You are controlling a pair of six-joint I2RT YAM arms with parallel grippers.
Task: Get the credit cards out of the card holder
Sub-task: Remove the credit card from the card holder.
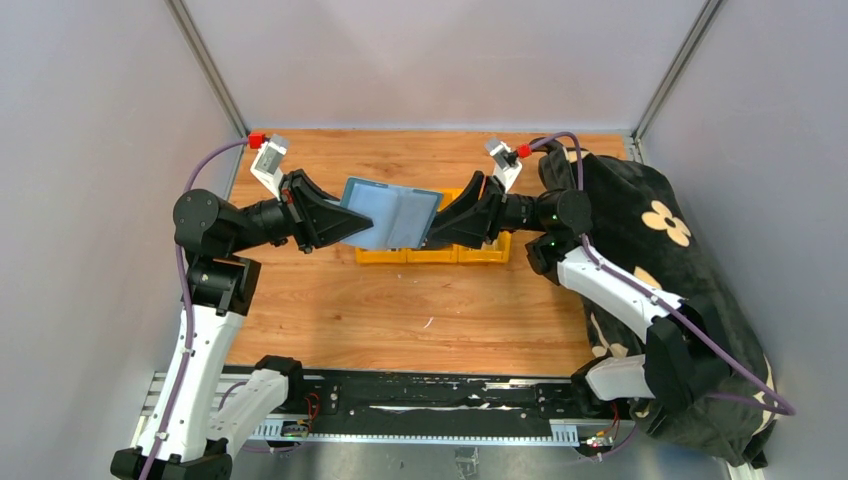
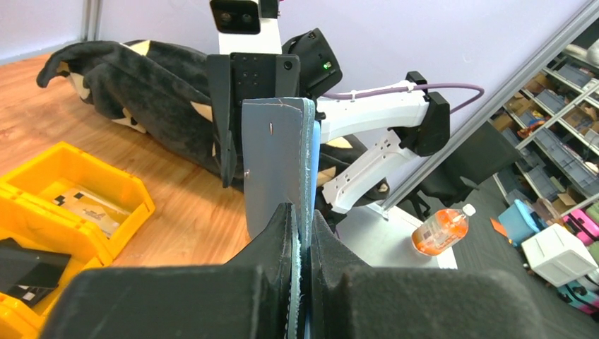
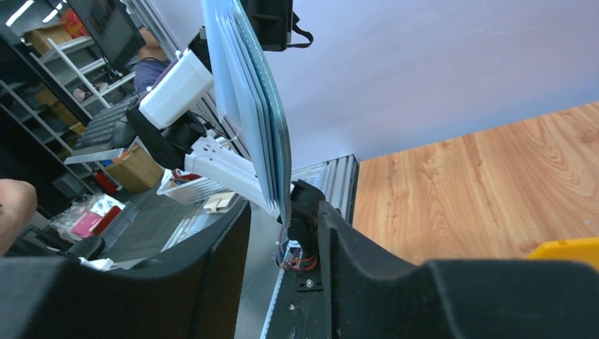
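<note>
Top external view: the card holder (image 1: 392,215) hangs open in the air between the two arms, above the row of yellow bins (image 1: 478,254) at the far side of the table (image 1: 400,310). Its pale inner face is turned up and toward the camera. No credit cards show clearly from above. In the left wrist view a light blue strip (image 2: 316,159) lies against the holder's grey outer cover. It may be a card's edge, but I cannot say for sure. Flat pieces lie in the bins, and I cannot tell whether any is a card.

The left gripper (image 1: 345,225) has its jaws pressed together on the holder's left edge and carries it. The right gripper (image 1: 432,232) is at the opposite edge. From its own wrist camera the jaws stand apart, with the thin stacked edge of the holder between them and a gap on either side, so nothing is pinched there.

The step in hand looks like the reach for a card, with one arm steadying the holder while the other lines up. The next move calls for the right fingers to close on a card alone, not on the cover as well. The pull should then run straight along the pocket, with the left grip firm so that the holder neither twists nor slips free.

A black flowered cloth (image 1: 650,230) lies heaped at the table's right.
</note>
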